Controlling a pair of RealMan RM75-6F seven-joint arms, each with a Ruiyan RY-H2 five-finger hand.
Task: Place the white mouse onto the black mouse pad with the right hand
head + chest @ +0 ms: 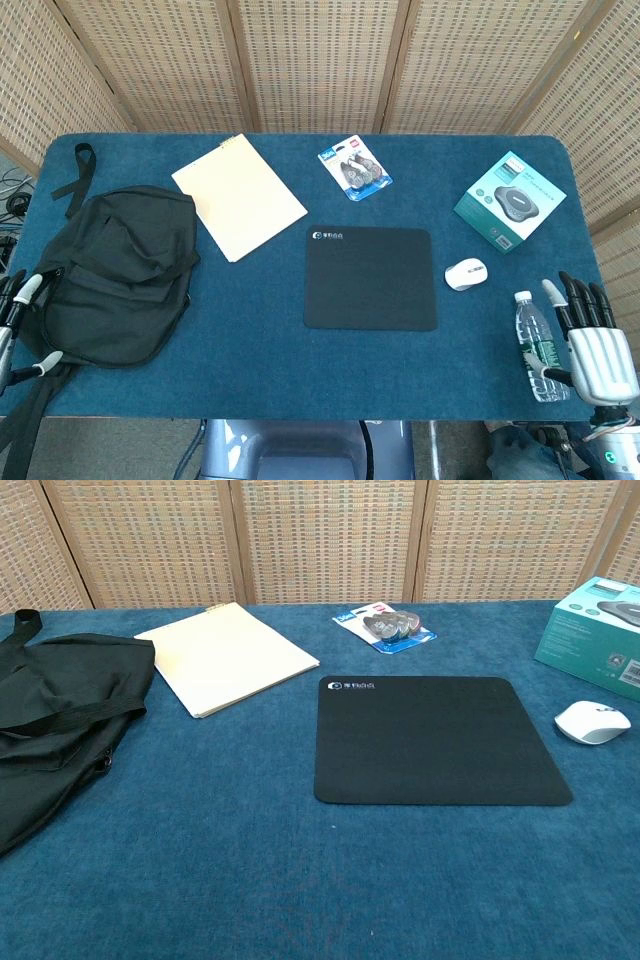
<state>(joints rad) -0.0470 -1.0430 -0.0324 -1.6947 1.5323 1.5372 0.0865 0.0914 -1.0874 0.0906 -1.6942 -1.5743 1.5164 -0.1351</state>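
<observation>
The white mouse (466, 273) (592, 722) lies on the blue table just right of the black mouse pad (370, 277) (436, 740), not touching it. My right hand (588, 341) hovers at the table's front right corner, fingers spread and empty, well below and right of the mouse and beside a water bottle. My left hand (18, 318) shows at the far left edge by the backpack, fingers apart, holding nothing. Neither hand appears in the chest view.
A water bottle (538, 346) lies between my right hand and the mouse. A teal box (510, 201) sits behind the mouse. A blister pack (355, 170), a manila folder (238, 196) and a black backpack (115, 272) lie further left.
</observation>
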